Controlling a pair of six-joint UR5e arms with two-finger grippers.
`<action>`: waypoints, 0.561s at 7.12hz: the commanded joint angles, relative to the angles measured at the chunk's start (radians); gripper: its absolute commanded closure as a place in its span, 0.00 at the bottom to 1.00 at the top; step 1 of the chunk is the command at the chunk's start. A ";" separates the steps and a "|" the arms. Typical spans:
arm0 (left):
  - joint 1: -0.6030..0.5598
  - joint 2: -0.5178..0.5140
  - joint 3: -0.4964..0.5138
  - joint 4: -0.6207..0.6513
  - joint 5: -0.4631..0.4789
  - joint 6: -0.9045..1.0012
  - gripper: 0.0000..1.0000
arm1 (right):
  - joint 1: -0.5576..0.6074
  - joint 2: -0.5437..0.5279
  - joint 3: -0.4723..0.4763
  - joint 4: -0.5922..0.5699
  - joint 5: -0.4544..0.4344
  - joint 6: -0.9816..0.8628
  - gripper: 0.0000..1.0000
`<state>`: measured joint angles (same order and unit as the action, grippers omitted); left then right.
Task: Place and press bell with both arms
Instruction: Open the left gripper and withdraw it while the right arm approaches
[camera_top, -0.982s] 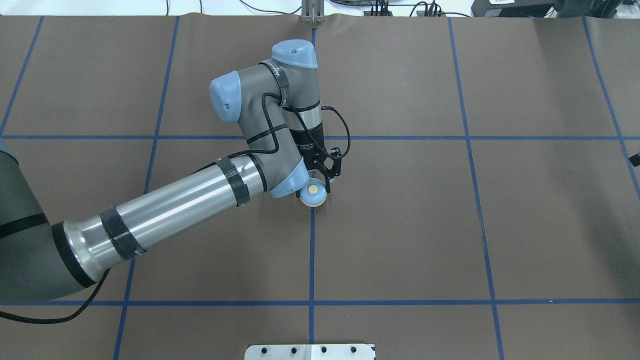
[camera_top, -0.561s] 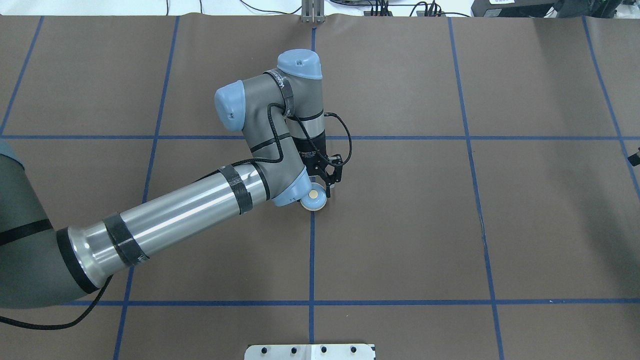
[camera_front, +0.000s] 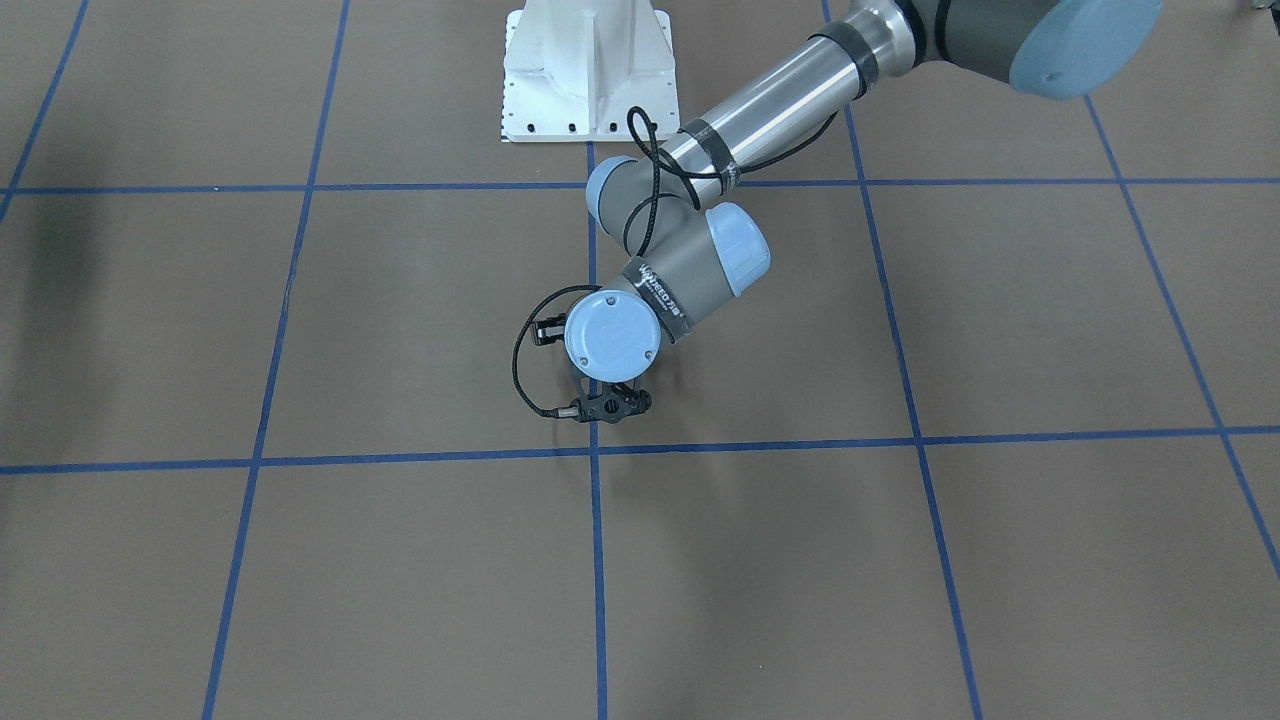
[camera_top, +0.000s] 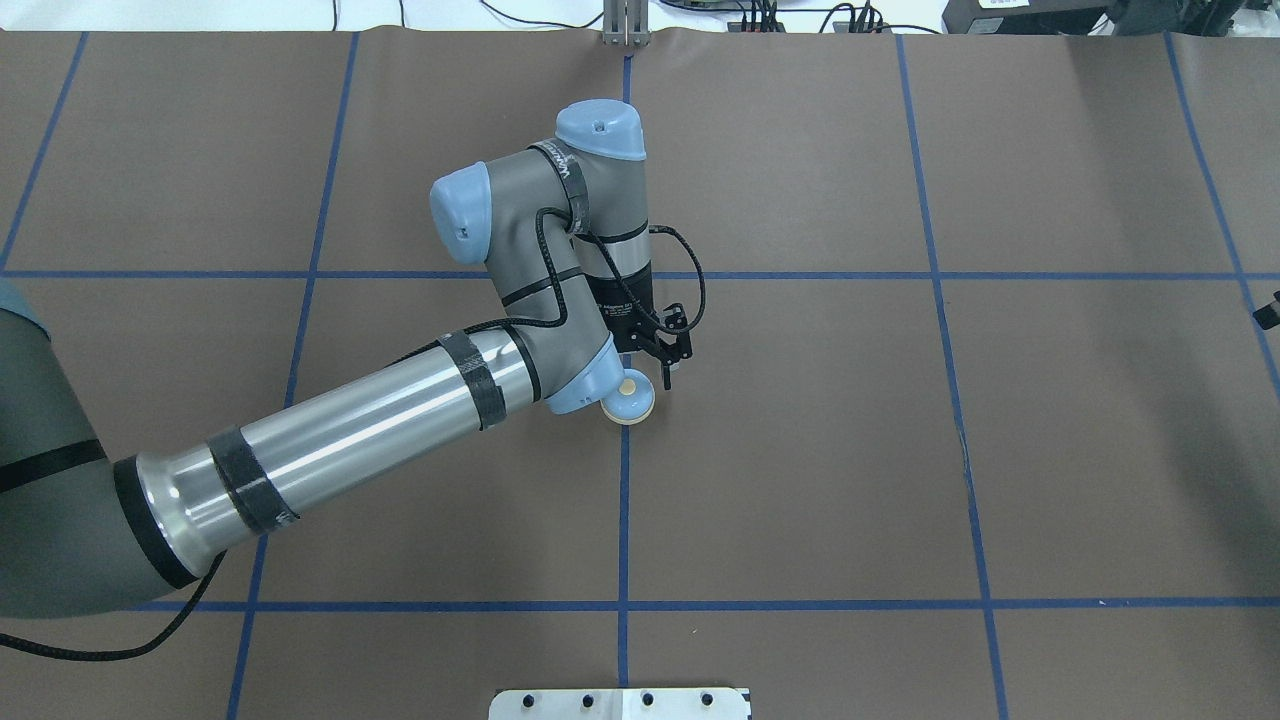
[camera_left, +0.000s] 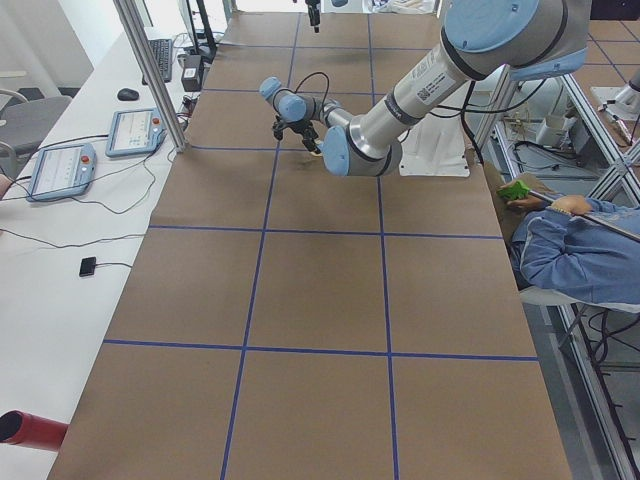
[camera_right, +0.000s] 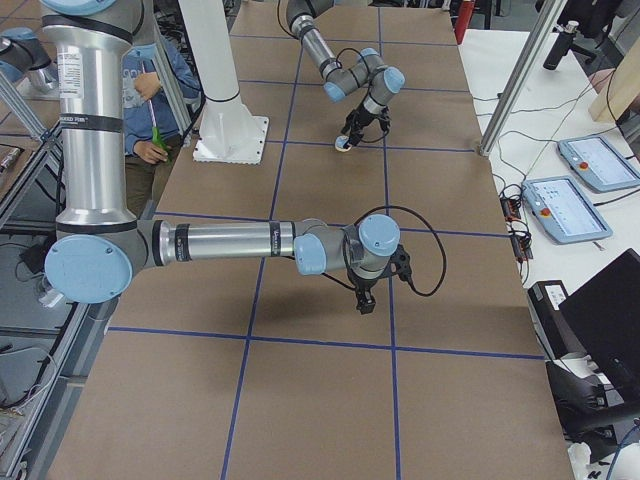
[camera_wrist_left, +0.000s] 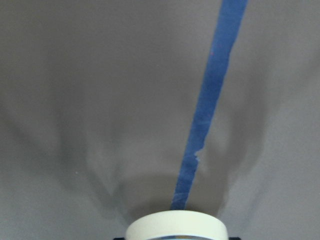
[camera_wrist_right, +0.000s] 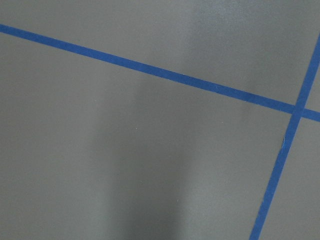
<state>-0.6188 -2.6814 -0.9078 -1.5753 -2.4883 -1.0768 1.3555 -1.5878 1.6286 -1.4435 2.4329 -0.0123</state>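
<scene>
Bell (camera_top: 630, 397) upright on the brown table (camera_top: 900, 450), on the lengthwise blue tape line (camera_top: 624, 500), a little to the robot's side of a cross line. Overhead view: cream button faces up, and the dome's left part is covered by the lower wrist cap (camera_top: 580, 385) of the left arm (camera_top: 350, 440). Left gripper (camera_top: 655, 372) angles down at the bell from the far side. One black finger (camera_top: 668, 374) shows just right of the dome with a thin gap; the other is hidden under the wrist, but the gripper is spread, not pinching the bell. Left wrist view adds only the cream base rim at its bottom edge, with the tape line running away from it. Dark bits sit at both sides of the rim, too cropped to read. In the front-facing view the round end cap (camera_front: 608, 337) hides the bell; a black bracket and a cable loop stick out around it, and the white pedestal (camera_front: 588, 75) is at top. Exterior right view catches the bell as a tiny pale spot under the far arm's gripper. That view alone shows the right arm (camera_right: 225, 243) whole: near, stretched low over the table, right gripper (camera_right: 363, 302) pointing down well above the surface, well apart from the bell. It is parted wide. Right wrist view: table and two crossing tape lines
</scene>
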 joint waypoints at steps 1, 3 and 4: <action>-0.027 0.000 -0.046 0.007 -0.003 -0.017 0.01 | -0.007 0.029 0.005 0.002 -0.002 0.006 0.00; -0.065 0.043 -0.173 0.015 -0.007 -0.066 0.01 | -0.070 0.090 0.017 0.005 -0.003 0.140 0.00; -0.076 0.149 -0.327 0.011 0.003 -0.066 0.01 | -0.120 0.136 0.023 0.005 -0.009 0.220 0.00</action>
<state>-0.6759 -2.6269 -1.0866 -1.5622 -2.4921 -1.1307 1.2904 -1.5026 1.6451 -1.4396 2.4290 0.1143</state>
